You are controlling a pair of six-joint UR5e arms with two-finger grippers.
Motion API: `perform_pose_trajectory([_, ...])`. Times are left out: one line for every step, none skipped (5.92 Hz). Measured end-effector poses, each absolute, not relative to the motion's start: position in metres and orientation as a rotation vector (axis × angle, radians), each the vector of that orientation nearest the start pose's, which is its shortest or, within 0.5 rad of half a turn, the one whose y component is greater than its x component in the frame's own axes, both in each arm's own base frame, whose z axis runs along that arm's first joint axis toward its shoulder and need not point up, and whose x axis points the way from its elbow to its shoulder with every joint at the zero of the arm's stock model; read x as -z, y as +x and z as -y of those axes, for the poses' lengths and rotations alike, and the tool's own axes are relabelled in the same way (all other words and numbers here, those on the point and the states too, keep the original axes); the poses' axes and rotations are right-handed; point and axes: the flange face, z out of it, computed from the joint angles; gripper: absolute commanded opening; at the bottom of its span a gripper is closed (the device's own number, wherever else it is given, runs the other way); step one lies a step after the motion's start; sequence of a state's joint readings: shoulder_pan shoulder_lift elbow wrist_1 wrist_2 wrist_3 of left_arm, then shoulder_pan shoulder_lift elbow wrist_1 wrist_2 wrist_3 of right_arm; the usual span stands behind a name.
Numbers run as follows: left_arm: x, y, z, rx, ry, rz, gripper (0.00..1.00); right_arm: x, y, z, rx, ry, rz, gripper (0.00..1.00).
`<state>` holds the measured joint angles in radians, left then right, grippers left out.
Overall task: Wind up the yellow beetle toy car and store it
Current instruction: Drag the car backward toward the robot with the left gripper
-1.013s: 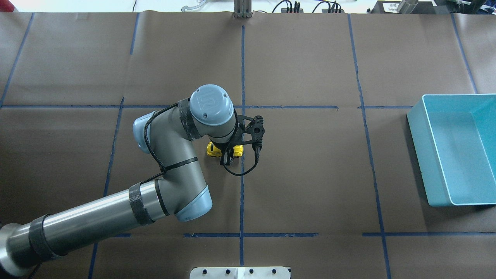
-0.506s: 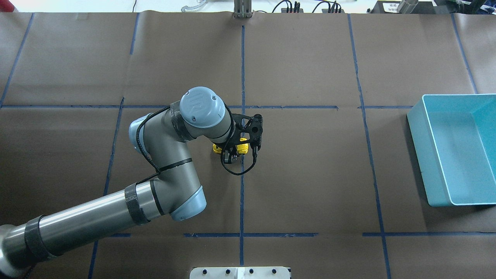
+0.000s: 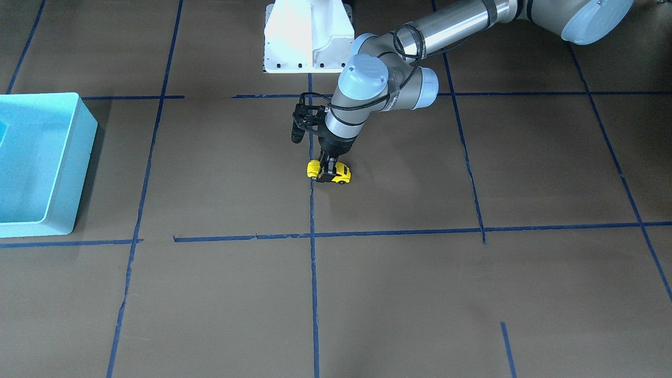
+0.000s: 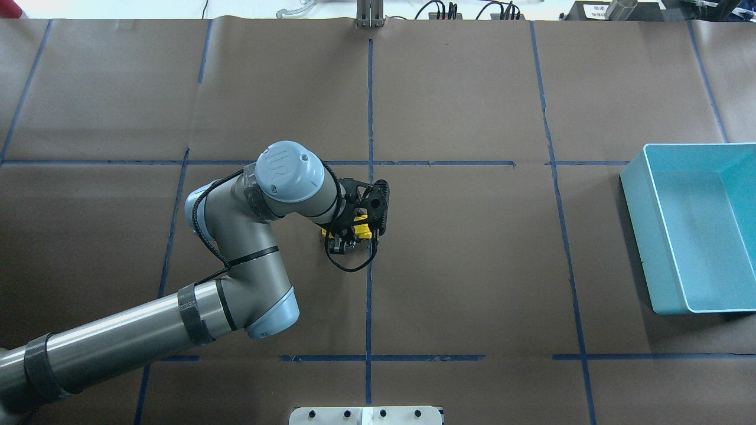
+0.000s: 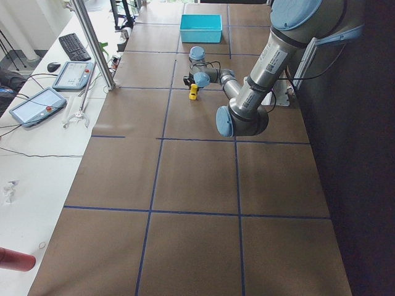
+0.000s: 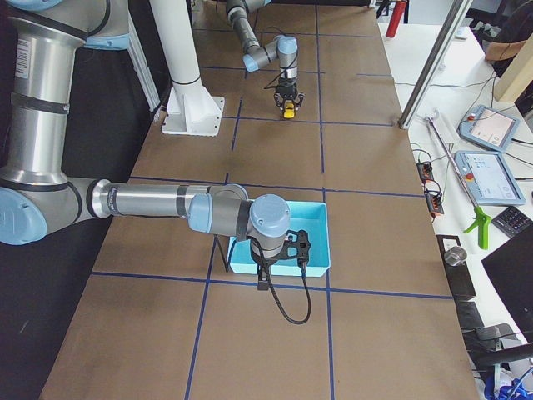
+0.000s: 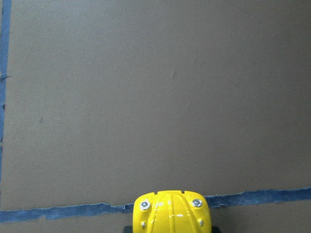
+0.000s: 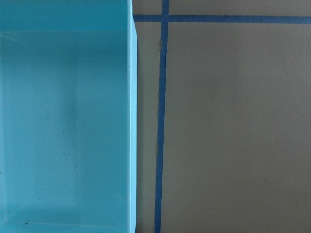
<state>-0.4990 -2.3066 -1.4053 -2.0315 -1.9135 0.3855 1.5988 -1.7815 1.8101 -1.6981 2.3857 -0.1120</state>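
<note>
The yellow beetle toy car sits low at the table's middle, by the centre blue tape line. My left gripper points down and is shut on it across its body. The car also shows in the overhead view under the left gripper, and at the bottom edge of the left wrist view. The light-blue bin stands at the table's right edge and looks empty. My right gripper hovers over the bin; I cannot tell if it is open or shut.
The right wrist view looks down on the bin's floor and the brown paper beside it. A white robot base stands at the table's near edge. Blue tape lines grid the brown paper.
My left arm's wrist and elbow have swung to the left and slightly back toward the robot. The car stays in the fingers near the centre tape line.
</note>
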Motion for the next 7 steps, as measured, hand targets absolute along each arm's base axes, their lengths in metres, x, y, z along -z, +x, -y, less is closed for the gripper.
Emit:
perform_pose_trajectory([-0.244, 0.604, 0.444, -1.481, 0.968, -0.726, 0.00, -0.645, 0.072, 0.394, 0.039, -0.036, 0.819, 1.00])
perform_pose_trajectory([-0.259, 0.595, 0.445, -1.477, 0.995, -0.742, 0.00, -0.645, 0.072, 0.394, 0.039, -0.036, 0.819, 1.00])
perform_pose_trajectory([-0.274, 0.582, 0.452, -1.473, 1.011, -0.761, 0.00, -0.644, 0.072, 0.394, 0.039, -0.035, 0.819, 1.00])
perform_pose_trajectory([-0.297, 0.562, 0.461, -1.465, 1.026, -0.781, 0.00, -0.644, 0.072, 0.394, 0.039, -0.035, 0.820, 1.00])
perform_pose_trajectory([-0.325, 0.538, 0.468, -1.458, 1.039, -0.803, 0.05, -0.644, 0.072, 0.394, 0.039, -0.035, 0.820, 1.00])
perform_pose_trajectory([-0.351, 0.516, 0.472, -1.453, 1.044, -0.822, 0.99, -0.644, 0.072, 0.394, 0.039, -0.034, 0.820, 1.00])
perform_pose_trajectory([-0.370, 0.497, 0.477, -1.446, 1.030, -0.844, 1.00, -0.644, 0.072, 0.394, 0.040, -0.034, 0.820, 1.00])
